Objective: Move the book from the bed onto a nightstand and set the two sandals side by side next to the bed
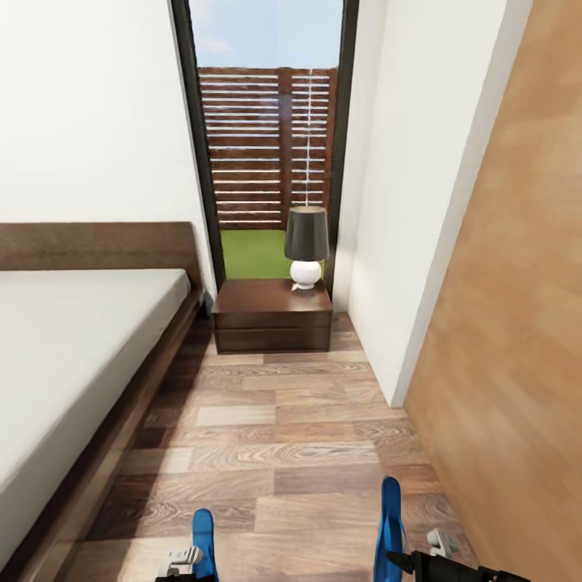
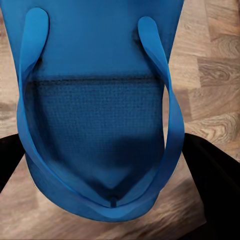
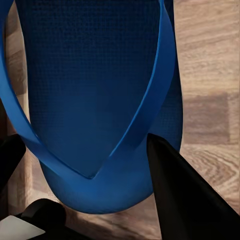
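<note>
White walls and a tall dark-framed window point(image 1: 267, 145) close off the far end of the bedroom, with a slatted brown fence point(image 1: 267, 145) and grass outside. Below it stands the nightstand point(image 1: 273, 315), a lamp point(image 1: 306, 246) on its glossy top. The bed point(image 1: 73, 356) runs along the robot's left side, its mattress bare as far as can be seen, and no book is visible. Between the bed frame and the wood-panelled wall point(image 1: 517, 323) lies a strip of wood-plank floor point(image 1: 275, 436).

Both sandals are off the floor, one in each end effector. The left end effector point(image 1: 187, 559) grips the left sandal point(image 1: 204, 541), whose straps and footbed face the left wrist camera point(image 2: 95, 115). The right end effector point(image 1: 420, 559) is clamped on the right sandal point(image 1: 391, 517), its dark fingers point(image 3: 185, 190) pressing near the toe end point(image 3: 95, 100).

The step in hand appears to be setting the pair down beside the bed. To do it well, the two arms should probably come closer together, since the sandals are well apart now. Both should be turned flat, soles down, toes pointing the same way, lowered near the bed frame until they rest on the planks, then let go without dragging.
</note>
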{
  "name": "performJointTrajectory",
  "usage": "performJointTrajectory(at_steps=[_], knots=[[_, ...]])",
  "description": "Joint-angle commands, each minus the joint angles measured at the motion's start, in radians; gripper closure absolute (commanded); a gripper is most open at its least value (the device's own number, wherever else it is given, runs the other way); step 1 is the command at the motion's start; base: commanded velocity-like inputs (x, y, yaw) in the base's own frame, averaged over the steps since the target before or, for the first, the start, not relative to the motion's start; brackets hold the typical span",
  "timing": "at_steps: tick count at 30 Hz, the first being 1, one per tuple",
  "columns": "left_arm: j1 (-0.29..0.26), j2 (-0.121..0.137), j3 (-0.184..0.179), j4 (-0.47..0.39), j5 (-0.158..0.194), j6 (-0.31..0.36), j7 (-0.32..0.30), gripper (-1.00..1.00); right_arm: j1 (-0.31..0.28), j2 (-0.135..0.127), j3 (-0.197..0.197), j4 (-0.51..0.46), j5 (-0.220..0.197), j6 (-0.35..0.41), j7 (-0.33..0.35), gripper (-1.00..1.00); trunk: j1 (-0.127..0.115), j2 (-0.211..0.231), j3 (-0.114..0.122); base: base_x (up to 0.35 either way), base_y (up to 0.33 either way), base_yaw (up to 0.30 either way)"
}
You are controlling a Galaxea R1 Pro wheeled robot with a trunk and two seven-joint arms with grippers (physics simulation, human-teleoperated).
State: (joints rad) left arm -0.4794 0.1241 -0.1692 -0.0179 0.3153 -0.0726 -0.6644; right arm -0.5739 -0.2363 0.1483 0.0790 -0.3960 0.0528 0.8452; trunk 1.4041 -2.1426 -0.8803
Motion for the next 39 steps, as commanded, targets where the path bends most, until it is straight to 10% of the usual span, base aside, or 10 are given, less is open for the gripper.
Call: performJointTrajectory(at_steps=[1, 39], knots=[[-0.001, 0.0, -0.007, 0.001, 0.005, -0.007, -0.001, 1.0, -0.001, 0.0, 0.005, 0.002, -0.012, 0.007, 0.003, 1.0, 0.0, 0.0, -0.001, 0.313, 0.0, 0.0], [-0.001, 0.0, -0.008, 0.001, 0.005, -0.007, -0.001, 1.0, -0.001, 0.0, 0.004, 0.002, -0.014, 0.007, 0.003, 1.0, 0.0, 0.0, -0.001, 0.314, 0.0, 0.0]])
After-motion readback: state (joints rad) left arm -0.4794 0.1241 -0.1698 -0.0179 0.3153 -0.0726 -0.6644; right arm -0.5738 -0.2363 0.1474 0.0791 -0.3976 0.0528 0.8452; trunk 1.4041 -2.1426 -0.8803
